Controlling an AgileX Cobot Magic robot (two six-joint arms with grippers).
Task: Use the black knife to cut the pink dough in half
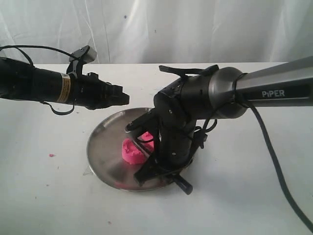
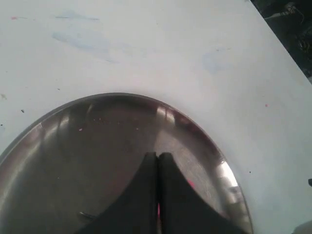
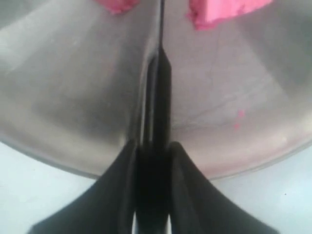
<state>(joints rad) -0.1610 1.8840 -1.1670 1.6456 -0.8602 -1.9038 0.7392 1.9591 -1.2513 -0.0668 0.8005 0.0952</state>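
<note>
The pink dough lies in two pieces on a steel plate [image 1: 105, 142]: a larger piece [image 1: 133, 152] and a smaller one [image 1: 148, 138] behind it. In the right wrist view the black knife [image 3: 158, 97] runs edge-down along the plate [image 3: 73, 97] between one pink piece [image 3: 117, 5] and the other [image 3: 224, 12]. My right gripper [image 3: 152, 148] is shut on the knife's handle; in the exterior view it [image 1: 151, 169] hangs low over the plate's near side, with the handle end [image 1: 183, 185] sticking out. My left gripper [image 1: 124, 99] hovers above the plate's far rim, shut and empty [image 2: 157, 156].
The plate [image 2: 97, 146] sits on a white table with a white curtain behind. A tiny pink crumb [image 1: 51, 155] lies on the table left of the plate. The right arm's cable [image 1: 274, 161] trails over the table on the right.
</note>
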